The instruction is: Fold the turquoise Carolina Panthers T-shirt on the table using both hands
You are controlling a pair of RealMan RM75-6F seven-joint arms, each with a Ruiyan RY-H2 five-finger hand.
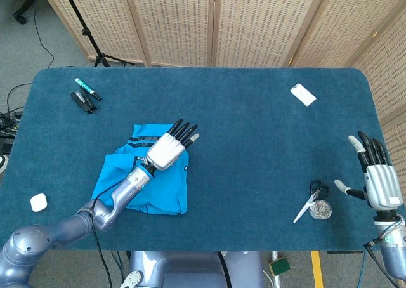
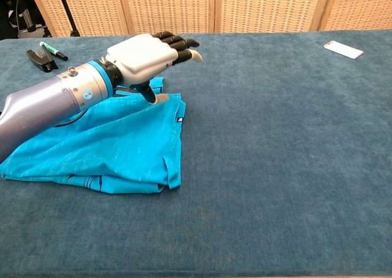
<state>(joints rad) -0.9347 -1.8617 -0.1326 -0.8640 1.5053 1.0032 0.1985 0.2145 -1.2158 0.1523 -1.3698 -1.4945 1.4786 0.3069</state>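
Your right hand (image 1: 377,181) waits empty at the worktop (image 1: 254,142) edge, fingers spread, well clear of the T-shirt (image 2: 104,149). The shirt lies part-folded and bunched. Your left hand (image 2: 144,54) hovers flat above its far corner, fingers extended, gripping nothing. Judged mid-fold: next, bring both hands to the edges and fold again.

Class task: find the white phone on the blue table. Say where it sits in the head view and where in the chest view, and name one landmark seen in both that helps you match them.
Head view: the white phone lies upper right on the table, near the far edge.
Chest view: the same phone sits at the upper right, near the frame's edge.
Shared landmark: the turquoise T-shirt under the left hand.
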